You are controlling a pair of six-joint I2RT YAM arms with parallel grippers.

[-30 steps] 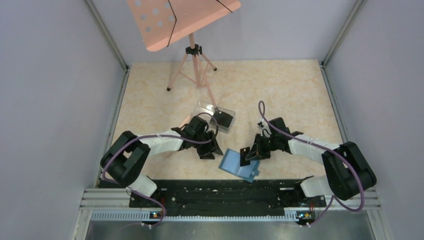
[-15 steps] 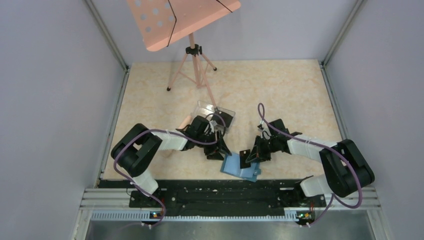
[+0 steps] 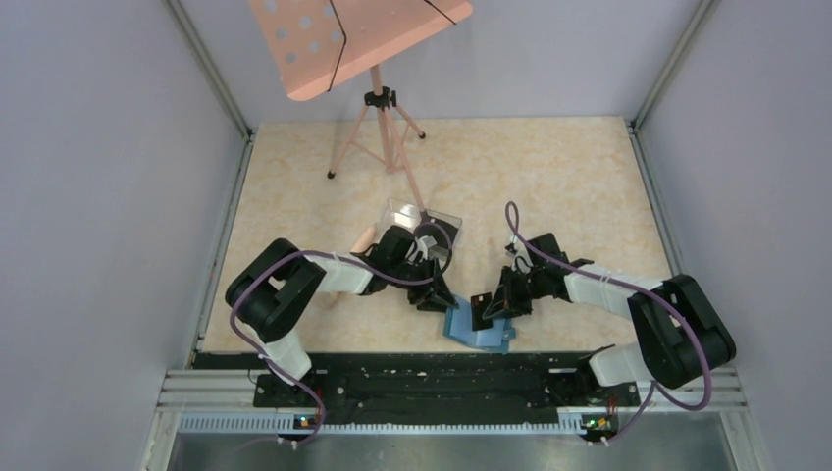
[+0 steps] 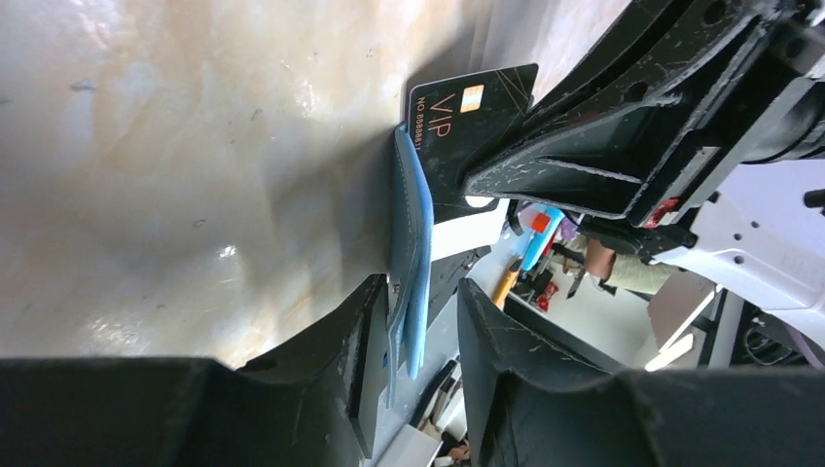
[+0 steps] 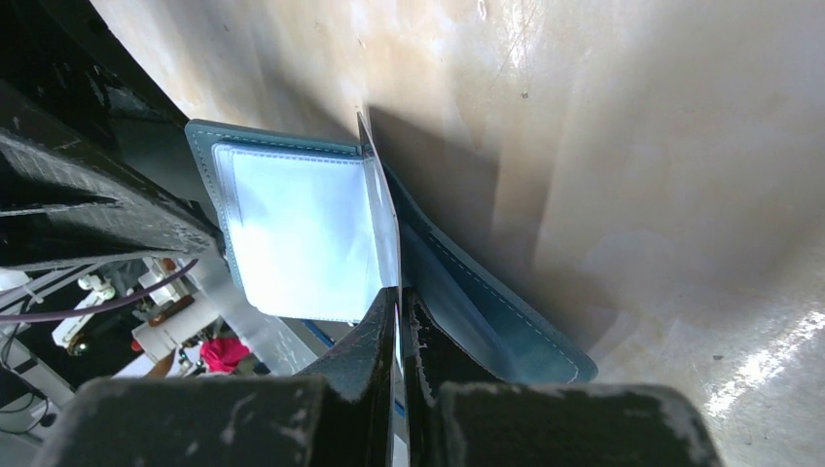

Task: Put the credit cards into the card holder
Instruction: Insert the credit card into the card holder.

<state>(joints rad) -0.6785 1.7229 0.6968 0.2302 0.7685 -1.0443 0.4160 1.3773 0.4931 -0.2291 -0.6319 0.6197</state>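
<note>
My right fingers [image 5: 375, 341], shut, pinch a black card. My left fingers [image 4: 355, 370], partly open, straddle the wallet's edge (grip uncertain). The black card [image 4: 457, 126] stands against the wallet, seemingly not fully in; more apparently wait in the clear box [image 3: 424, 218] beyond it.

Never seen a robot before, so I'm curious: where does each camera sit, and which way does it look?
Top view: fixed above and behind, looking down at the table; left arm and right arm both show.
Left wrist: on the left arm, looking along the left jaws at the card holder's edge and a black card.
Right wrist: on the right arm, looking along the right jaws, shut on the black card.
Shared: all three see the card holder.
</note>
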